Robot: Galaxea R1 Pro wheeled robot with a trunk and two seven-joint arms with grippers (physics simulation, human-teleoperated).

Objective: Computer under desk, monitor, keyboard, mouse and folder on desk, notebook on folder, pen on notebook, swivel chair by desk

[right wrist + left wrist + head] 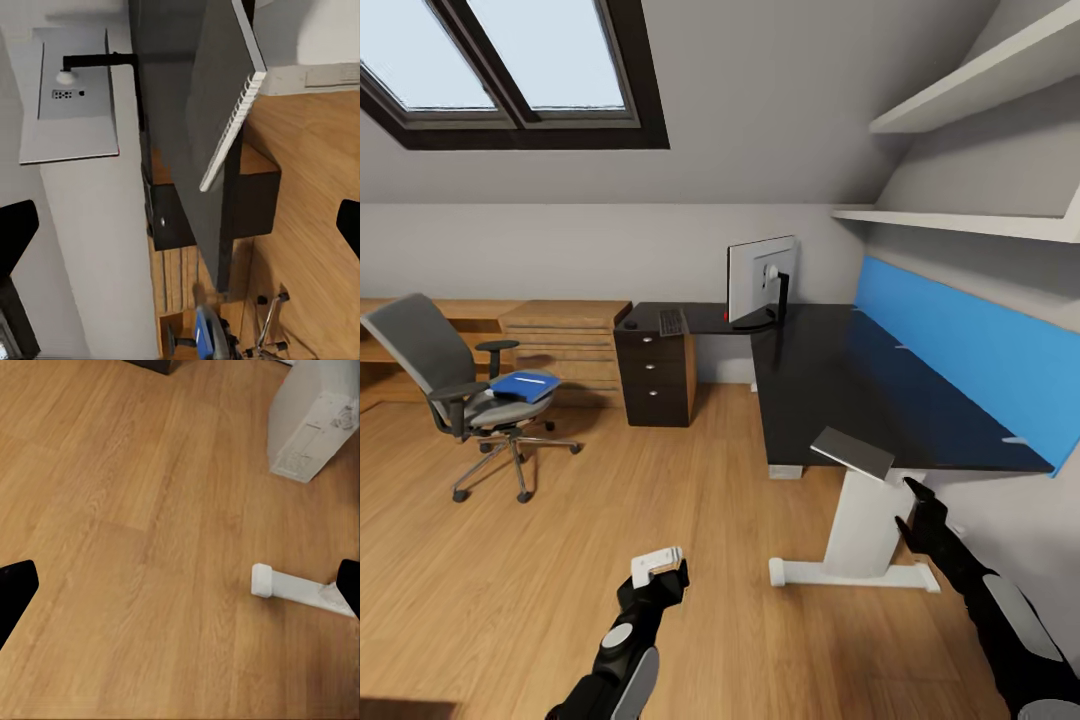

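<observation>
Beside desk (830, 380): both grippers spread, empty. Right gripper (916, 505) near desk corner and grey notebook (852, 452) overhanging edge; careless swing risks knocking it onto floor.

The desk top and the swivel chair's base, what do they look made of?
The desk top looks like glossy black laminate or lacquered board: it reflects the blue back panel. The swivel chair base looks like polished metal: its spokes shine silver. Being renders, neither is certain.
</observation>
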